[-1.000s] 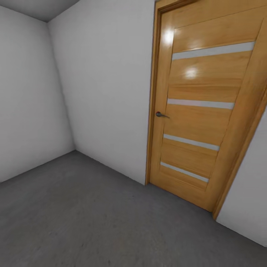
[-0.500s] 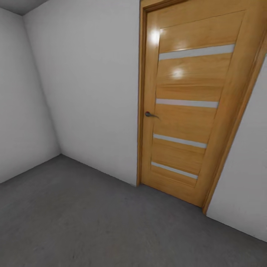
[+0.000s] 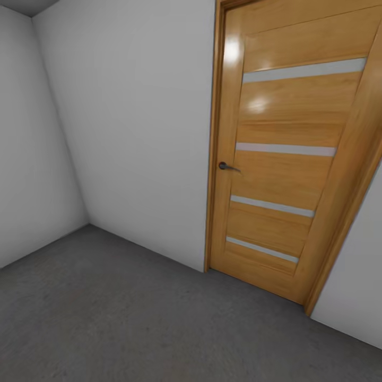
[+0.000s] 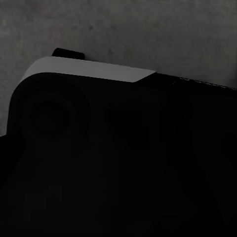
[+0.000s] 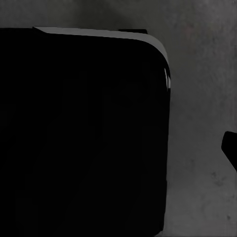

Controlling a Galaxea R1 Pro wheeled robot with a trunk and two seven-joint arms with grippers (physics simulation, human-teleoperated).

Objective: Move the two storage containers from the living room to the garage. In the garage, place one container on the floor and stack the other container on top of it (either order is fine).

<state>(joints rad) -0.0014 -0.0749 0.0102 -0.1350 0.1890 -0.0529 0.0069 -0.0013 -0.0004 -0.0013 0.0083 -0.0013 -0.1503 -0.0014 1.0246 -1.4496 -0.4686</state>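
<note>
No storage containers in sight right now, so where they sit can't be told from here. The head view gives us a bare corner: white-grey walls meeting at about ten o'clock, a dark grey speckled floor spreading across the lower half, and a honey-brown wooden door with pale horizontal strips standing closed from one to three o'clock. Its small dark door handle sits just right of centre, on the door's left edge.

Down at the wrists, the left wrist view looks onto a dark, rounded robot body part with a pale edge, and grey concrete beyond it. The right wrist view is much the same, a big black housing over the floor. As for the fingers on either arm, I cannot tell how far open they are or whether they hold anything.

My read: this looks like the garage, and the robot is in transit. The risk from here is that closed door. Roll on toward two o'clock and the base could bump the door or the wall beside it. With the arms tucked low, a tight turn in this corner could also scrape something.
</note>
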